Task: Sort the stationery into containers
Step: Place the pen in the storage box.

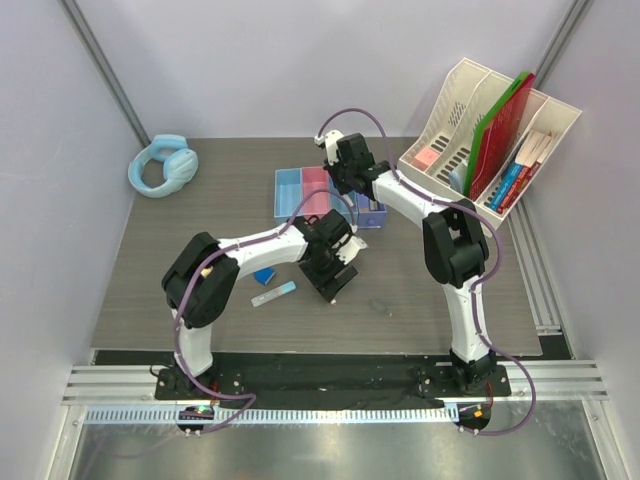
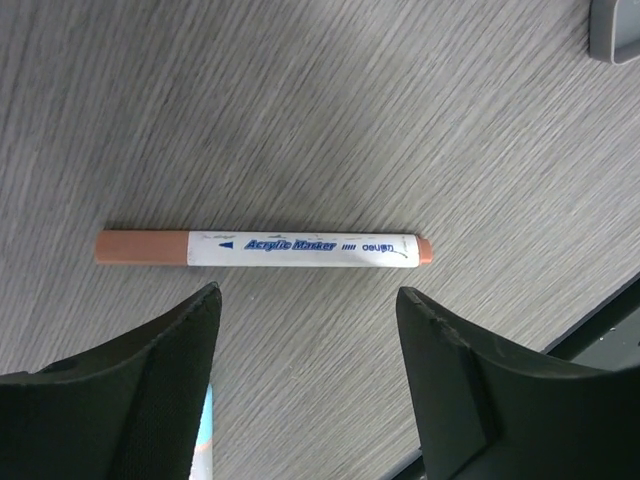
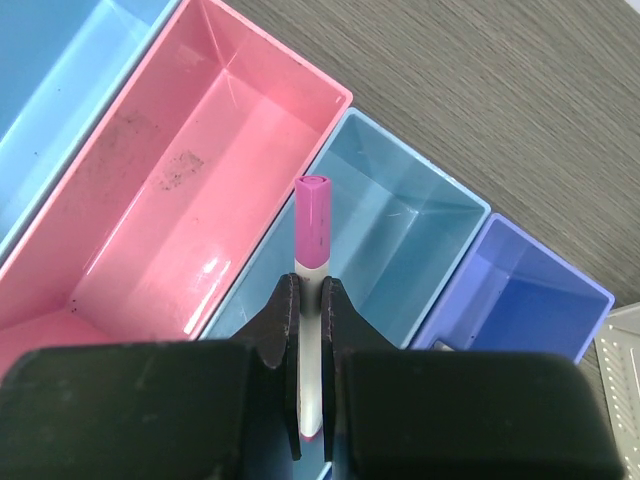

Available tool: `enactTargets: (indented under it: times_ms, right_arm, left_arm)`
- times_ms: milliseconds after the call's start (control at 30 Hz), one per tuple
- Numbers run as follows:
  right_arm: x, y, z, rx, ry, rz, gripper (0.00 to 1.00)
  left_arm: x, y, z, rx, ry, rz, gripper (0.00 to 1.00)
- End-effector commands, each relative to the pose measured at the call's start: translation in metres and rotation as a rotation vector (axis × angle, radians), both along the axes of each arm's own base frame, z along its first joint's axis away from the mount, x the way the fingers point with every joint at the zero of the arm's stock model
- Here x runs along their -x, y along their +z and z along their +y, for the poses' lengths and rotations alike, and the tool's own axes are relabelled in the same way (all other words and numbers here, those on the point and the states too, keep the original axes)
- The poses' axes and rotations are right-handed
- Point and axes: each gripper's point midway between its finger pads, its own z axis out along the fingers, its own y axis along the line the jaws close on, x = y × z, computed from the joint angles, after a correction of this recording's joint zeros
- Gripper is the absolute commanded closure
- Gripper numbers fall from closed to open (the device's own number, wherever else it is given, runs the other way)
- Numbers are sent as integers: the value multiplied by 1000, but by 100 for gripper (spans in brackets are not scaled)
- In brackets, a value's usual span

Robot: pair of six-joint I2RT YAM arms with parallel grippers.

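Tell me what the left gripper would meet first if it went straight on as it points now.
Probably the white acrylic marker lying crosswise just ahead of the open left gripper, else the table under it; depth is unclear.

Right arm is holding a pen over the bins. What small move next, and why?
Probably open the right gripper. It is shut on the purple-capped pen, which is nearly all over the light blue bin, so dropping now should land it there.

Pale walls [image 1: 280, 60], grey wood-grain table [image 1: 415, 300], even light
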Motion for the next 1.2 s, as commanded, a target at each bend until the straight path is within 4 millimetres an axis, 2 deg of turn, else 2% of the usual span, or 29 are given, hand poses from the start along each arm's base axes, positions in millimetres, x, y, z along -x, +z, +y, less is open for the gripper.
enactTargets:
  times_ms: [0, 167, 267, 300, 367, 600, 833, 900, 1000, 1167]
  right_arm:
    - [-8, 17, 6, -40, 5, -58, 94]
    - [-10, 17, 6, -34, 4, -65, 92]
    - [-8, 15, 4, -26, 6, -61, 79]
    - [-8, 15, 3, -22, 3, -60, 70]
    - [-8, 14, 2, -16, 1, -61, 60]
    - [-5, 19, 0, -21, -7, -65, 47]
    - [0, 47, -2, -47, -8, -97, 43]
    - [3, 61, -4, -59, -11, -115, 42]
    - [8, 80, -7, -74, -12, -140, 42]
    - [19, 113, -16, -99, -19, -177, 41]
  left_arm:
    - [-5, 8, -10, 0, -3, -16, 27]
    - [-6, 3, -19, 1, 15, 22, 25]
    - [-4, 2, -21, -2, 13, 29, 25]
    - [-4, 2, -21, -3, 12, 25, 25]
    - [-5, 0, -20, -14, 15, 14, 25]
    - [-9, -11, -15, -56, 23, -3, 26]
    - [-9, -20, -16, -83, 22, 18, 28]
    - [-9, -23, -15, -91, 20, 19, 29]
    - [-8, -29, -15, -102, 16, 29, 34]
    - [-7, -36, -11, -131, 6, 36, 49]
